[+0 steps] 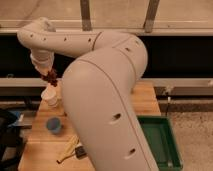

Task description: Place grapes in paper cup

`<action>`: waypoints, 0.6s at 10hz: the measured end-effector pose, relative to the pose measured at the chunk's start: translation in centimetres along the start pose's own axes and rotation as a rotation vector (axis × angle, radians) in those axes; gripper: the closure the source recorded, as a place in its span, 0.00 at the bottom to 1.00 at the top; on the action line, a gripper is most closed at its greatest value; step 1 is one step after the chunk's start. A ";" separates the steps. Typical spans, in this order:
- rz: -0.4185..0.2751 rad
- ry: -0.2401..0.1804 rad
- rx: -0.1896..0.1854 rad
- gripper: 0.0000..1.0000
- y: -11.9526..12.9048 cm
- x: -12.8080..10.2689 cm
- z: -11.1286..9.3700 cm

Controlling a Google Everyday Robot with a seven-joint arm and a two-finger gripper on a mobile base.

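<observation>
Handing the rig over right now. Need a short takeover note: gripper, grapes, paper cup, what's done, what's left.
Gripper: shut on the grapes, in the air over the left end of the table.
Paper cup: upright on the table, just below the grapes, which look clear of its rim.
Done: grapes picked up and positioned above the cup.
Left: lower, release into the cup, retract.
Note: the small blue cup nearby is not the target.

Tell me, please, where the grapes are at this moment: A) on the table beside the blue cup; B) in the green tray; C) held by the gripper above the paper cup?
C: the grapes hang in the shut gripper, right over the paper cup, not resting on anything.
</observation>
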 end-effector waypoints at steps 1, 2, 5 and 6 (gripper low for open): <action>-0.032 -0.017 -0.029 0.82 0.5 -1.3 0.6; -0.059 -0.030 -0.061 0.82 1.1 -2.2 1.2; -0.077 -0.036 -0.136 0.82 2.1 -2.2 3.7; -0.076 -0.033 -0.153 0.82 2.3 -2.0 4.5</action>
